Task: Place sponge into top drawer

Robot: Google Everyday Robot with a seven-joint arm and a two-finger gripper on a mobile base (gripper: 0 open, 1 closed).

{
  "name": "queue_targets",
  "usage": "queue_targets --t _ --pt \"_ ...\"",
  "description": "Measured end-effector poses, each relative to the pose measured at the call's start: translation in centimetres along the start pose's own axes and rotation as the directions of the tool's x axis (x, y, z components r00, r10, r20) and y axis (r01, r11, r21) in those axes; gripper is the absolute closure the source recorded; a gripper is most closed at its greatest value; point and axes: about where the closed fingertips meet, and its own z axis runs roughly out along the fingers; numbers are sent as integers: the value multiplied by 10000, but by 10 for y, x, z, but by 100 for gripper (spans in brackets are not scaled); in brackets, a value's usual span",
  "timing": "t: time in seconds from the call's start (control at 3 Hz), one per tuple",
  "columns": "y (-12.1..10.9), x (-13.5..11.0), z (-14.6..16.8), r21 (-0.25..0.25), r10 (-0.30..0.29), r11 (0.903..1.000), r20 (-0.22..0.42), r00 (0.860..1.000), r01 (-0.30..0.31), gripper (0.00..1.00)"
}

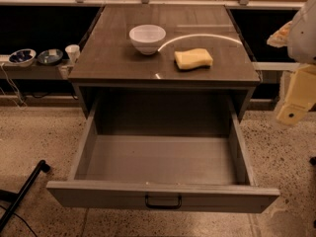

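Sponge (193, 58) lies on tabletop (113, 63), right of bowl (147, 37); drawer (163, 195) stands open below. Gripper (295, 103) hangs well right, open and empty. Pickup seemingly pending: next, reach left and descend over sponge.

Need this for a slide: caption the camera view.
Empty top drawer stands open; sponge lies beside white bowl on the cabinet top; pincer hangs at the right edge, clear of both.
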Motion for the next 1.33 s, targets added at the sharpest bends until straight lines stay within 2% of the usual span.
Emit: queue_targets --t 0.33,0.67,1.0,1.33 --pt "0 0 0 0 -3 10000 0 10000 3 0" --pt "-28 -20 8 -58 -653 9978 59 9978 653 0" --pt "-83 -51 36 -380 -1639 9858 -21 9865 1637 0" --pt "-132 -86 73 -720 -2408 9679 73 9705 2407 0"
